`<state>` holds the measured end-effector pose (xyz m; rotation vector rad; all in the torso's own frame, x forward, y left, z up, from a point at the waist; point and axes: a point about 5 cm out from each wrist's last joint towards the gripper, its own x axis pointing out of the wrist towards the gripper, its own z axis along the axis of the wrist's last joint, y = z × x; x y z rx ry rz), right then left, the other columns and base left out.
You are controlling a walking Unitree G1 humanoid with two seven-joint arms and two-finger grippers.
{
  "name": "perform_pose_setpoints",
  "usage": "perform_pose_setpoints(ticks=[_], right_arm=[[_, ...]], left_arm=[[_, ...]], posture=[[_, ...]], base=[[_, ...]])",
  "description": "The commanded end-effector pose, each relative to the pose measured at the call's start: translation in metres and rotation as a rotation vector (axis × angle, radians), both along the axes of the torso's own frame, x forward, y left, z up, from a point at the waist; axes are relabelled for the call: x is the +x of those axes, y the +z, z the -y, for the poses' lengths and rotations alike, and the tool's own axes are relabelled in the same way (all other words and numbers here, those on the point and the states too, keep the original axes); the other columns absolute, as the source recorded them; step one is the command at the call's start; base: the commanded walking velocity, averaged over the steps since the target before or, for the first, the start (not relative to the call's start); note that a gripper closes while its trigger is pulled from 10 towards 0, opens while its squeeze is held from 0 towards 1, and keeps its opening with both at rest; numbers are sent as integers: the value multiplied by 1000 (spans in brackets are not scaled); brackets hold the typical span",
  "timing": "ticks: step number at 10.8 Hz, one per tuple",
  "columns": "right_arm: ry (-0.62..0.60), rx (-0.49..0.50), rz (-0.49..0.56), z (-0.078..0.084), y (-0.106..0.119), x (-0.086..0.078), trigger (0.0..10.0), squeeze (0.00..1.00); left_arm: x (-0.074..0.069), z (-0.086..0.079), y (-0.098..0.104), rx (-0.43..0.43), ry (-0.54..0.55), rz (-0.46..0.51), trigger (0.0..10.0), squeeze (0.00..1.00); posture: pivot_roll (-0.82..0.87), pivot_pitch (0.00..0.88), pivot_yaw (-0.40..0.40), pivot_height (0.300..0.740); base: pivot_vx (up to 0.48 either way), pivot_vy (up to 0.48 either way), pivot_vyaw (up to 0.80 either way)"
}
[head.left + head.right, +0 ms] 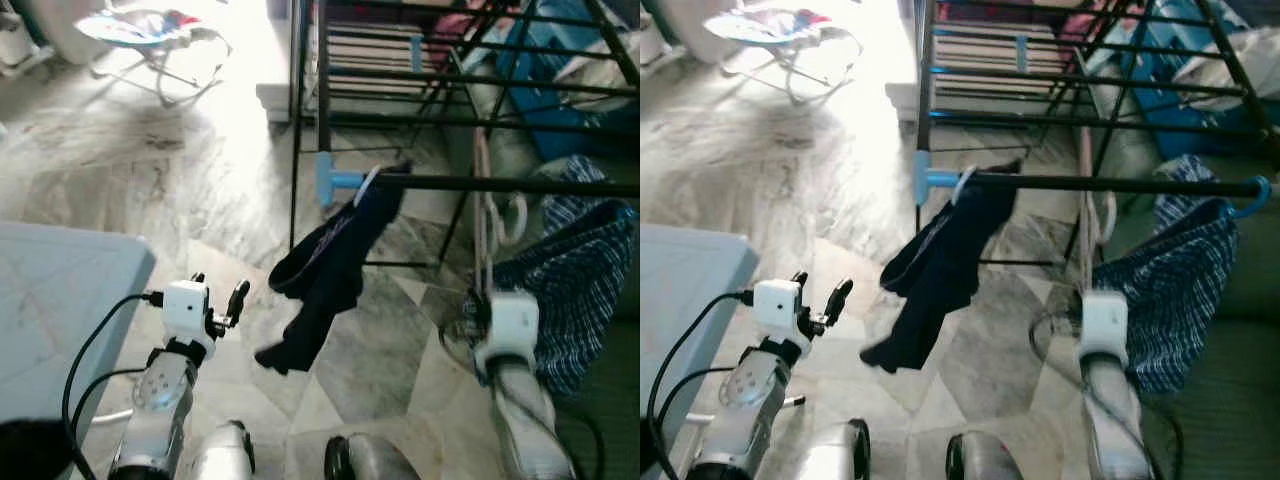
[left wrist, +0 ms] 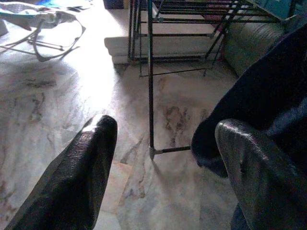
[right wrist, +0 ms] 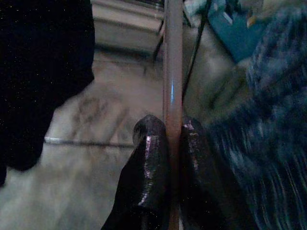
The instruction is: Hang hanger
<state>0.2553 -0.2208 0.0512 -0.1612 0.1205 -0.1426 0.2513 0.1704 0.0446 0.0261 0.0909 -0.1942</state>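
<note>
A black drying rack has a long front rail (image 1: pixel 500 184). A dark garment (image 1: pixel 330 270) hangs at that rail's left end from a white hanger (image 1: pixel 335 180). At the right end hangs a blue plaid garment (image 1: pixel 580 280). Between them a thin pinkish hanger (image 1: pixel 484 210) stands upright, its pale hook (image 1: pixel 515 215) just under the rail. My right gripper (image 3: pixel 173 127) is shut on the hanger's rod (image 3: pixel 172 72), below the rail. My left gripper (image 1: pixel 220 295) is open and holds nothing, low and left of the dark garment (image 2: pixel 268 86).
More black rack rails (image 1: pixel 450 80) cross behind the front one. A light blue table (image 1: pixel 60 290) is at my left. A baby bouncer (image 1: pixel 150 30) stands far left on the marble floor. A green sofa (image 1: pixel 1240 400) is at the right.
</note>
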Motion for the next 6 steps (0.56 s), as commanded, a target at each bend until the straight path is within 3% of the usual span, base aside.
perform_pose_setpoints(ticks=[1,3,4,6], right_arm=[[6,2,14,3,8,6,10000,0],[37,71,-5,-7,21,28,10000,0],[40,77,-43,-10,19,30,10000,0],[-17,185,-206,-12,2,27,10000,0]], left_arm=[[0,1,0,8,-1,-6,10000,0],[-1,-2,-1,17,16,-11,10000,0],[-2,-2,-2,16,20,-15,10000,0],[-3,0,-3,18,18,-23,10000,0]], posture=[[17,155,-56,740],[27,158,-69,740],[28,160,-73,740],[23,168,-72,740]], base=[[0,0,0],[0,0,0],[0,0,0],[0,0,0]])
